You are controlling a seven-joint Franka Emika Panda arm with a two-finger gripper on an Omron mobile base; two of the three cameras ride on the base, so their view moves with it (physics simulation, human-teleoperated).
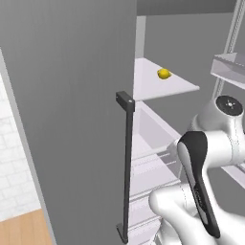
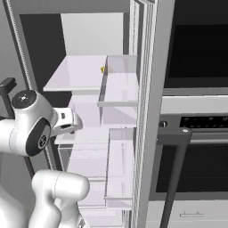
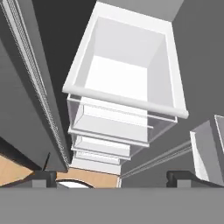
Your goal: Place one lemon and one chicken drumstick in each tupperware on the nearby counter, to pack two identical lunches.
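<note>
1. Gripper: seen in the hand view; jaws are held wide apart, nothing is clamped between them.
2. Fingertips: two dark tips are set at opposite sides of the hand view, well apart.
3. Drawer: a white open bin is found directly ahead of the gripper, with clear shelves stacked beneath it.
4. Lemon: one yellow fruit is placed on a white fridge shelf, above the arm and well apart from it; also glimpsed in the right base view.
5. Fridge door: grey, stood open to the arm's left, fitted with a dark vertical handle.
6. Oven: dark-fronted, located right of the fridge.
</note>
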